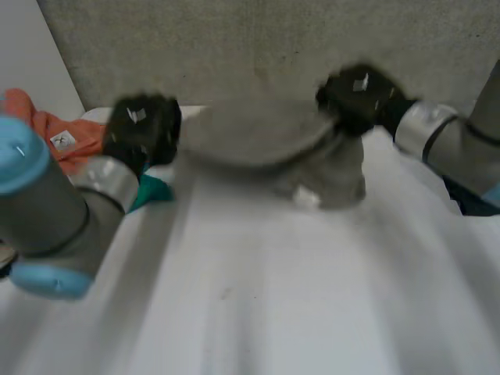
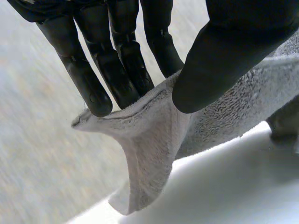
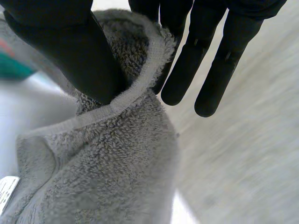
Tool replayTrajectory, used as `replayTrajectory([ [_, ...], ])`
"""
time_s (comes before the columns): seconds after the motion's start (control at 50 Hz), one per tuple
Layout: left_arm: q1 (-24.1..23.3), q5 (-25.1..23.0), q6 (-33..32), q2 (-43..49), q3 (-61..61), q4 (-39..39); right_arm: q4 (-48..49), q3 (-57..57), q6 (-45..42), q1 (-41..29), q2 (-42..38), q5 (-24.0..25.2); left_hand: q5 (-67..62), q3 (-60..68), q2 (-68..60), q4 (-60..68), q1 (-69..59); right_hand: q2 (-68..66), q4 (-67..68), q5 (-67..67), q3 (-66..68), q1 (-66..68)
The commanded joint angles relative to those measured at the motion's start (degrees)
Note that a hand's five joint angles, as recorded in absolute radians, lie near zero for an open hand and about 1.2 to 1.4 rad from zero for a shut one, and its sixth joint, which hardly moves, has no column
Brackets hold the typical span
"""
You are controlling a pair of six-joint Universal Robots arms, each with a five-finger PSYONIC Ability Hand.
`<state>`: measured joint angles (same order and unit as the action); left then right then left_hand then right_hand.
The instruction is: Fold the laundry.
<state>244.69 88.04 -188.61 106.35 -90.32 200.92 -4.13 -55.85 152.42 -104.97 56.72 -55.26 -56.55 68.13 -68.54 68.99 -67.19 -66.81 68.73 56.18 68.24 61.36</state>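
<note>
a: item, grey towel. location?
b: held up over the white tabletop, slung between both hands.
a: left hand?
b: thumb and fingers pinching a hemmed corner.
a: right hand?
b: pinching the far edge likewise.

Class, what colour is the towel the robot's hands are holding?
The towel is plain grey, clearest in the right wrist view.
</note>
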Motion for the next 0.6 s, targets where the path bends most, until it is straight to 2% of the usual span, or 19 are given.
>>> replayTrajectory([
  [0.02, -0.4, -0.2, -1.7, 5.6, -5.2, 1.5, -9.0, -3.4, -19.6, -2.9, -7.3, -3.7, -13.4, 11.9, -11.5, 11.0, -12.8, -13.2, 11.3, 13.8, 11.8, 18.6],
  [0.08, -0.4, 0.2, -1.8, 7.0, -4.5, 1.5, -7.3, -3.2, -18.4, -5.2, -10.0, -9.2, -13.4, 11.9, -11.5, 11.0, -12.8, -12.7, 10.7, 13.3, 11.2, 18.1],
  [0.1, -0.4, 0.5, -1.6, 7.6, -3.8, 1.3, -4.9, -3.2, -15.7, -6.0, -10.4, -11.6, -13.4, 11.9, -11.5, 11.0, -12.8, 1.7, -3.6, -1.0, -3.1, 3.8],
  [0.14, -0.4, 1.1, -1.6, 7.7, -3.3, 1.0, -2.0, -3.7, -12.2, -6.6, -10.1, -13.7, -13.4, 11.9, -11.5, 11.0, -12.8, 19.9, -21.8, -19.3, -21.3, -14.4],
  [0.18, -0.1, 2.1, -1.4, 7.3, -2.7, 0.4, 1.3, -5.9, -5.8, -7.0, -8.3, -16.5, -13.4, 11.9, -11.5, 11.0, -12.8, 35.2, -37.1, -34.6, -36.6, -29.7],
  [0.22, 0.0, 2.7, -1.1, 6.7, -2.4, 0.1, 3.1, -7.9, -1.3, -6.9, -6.3, -18.4, -13.4, 11.9, -11.5, 11.0, -12.8, 43.3, -45.2, -42.7, -44.7, -37.9],
  [0.26, 0.3, 3.1, -0.7, 5.5, -2.2, -0.3, 4.4, -11.4, 5.5, -6.7, -2.7, -21.0, -13.4, 11.9, -11.5, 11.0, -12.8, 56.8, -58.7, -56.2, -58.2, -51.4],
  [0.44, 0.5, 3.0, -0.4, 3.0, -2.5, -0.4, 2.6, -26.8, 25.7, -4.5, 9.4, -29.1, -13.4, 11.9, -11.5, 11.0, -12.8, 56.8, -58.7, -56.2, -58.2, -51.4],
  [0.5, 0.6, 3.0, -0.3, 2.5, -2.8, -0.6, 0.6, -32.1, 31.9, -2.8, 11.2, -29.0, -13.4, 11.9, -11.5, 11.0, -12.8, 56.8, -58.7, -56.2, -58.2, -51.4],
  [0.6, 0.8, 3.0, -0.3, 1.4, -4.0, -1.1, -0.8, -37.8, 36.3, -2.4, 11.7, -27.6, -13.4, 11.9, -11.5, 11.0, -12.8, 56.8, -58.7, -56.2, -58.2, -51.4],
])
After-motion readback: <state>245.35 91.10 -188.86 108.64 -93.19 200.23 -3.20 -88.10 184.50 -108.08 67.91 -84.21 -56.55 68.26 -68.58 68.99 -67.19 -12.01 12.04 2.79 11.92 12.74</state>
